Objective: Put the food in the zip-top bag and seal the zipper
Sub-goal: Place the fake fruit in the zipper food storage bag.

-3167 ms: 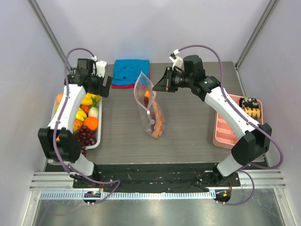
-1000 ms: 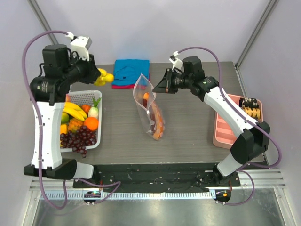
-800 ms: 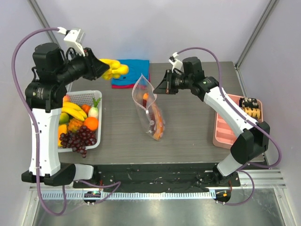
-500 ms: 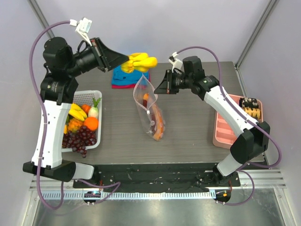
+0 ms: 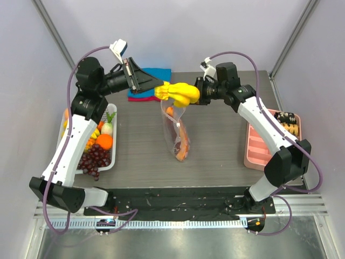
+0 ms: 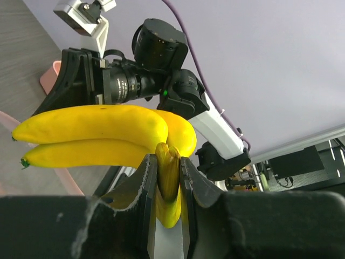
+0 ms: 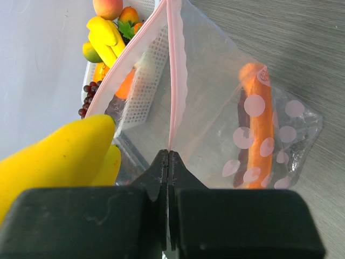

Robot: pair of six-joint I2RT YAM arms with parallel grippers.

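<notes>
The zip-top bag (image 5: 175, 127) sits mid-frame in the top view, its zipper (image 7: 176, 81) pinched in my right gripper (image 7: 168, 157). My left gripper (image 6: 168, 167) clamps the yellow bananas (image 5: 179, 93) just above its mouth.

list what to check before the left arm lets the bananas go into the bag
1. Left gripper clamped on the banana bunch at its stem: ok.
2. Right gripper shut on the zipper, holding the zip-top bag up: ok.
3. Bag mouth open: ok. Wide enough for the bunch: cannot tell.
4. Bunch over the mouth in the top view: ok. Its height above the mouth: cannot tell.
5. Carrot piece inside leaves enough room: cannot tell.
</notes>
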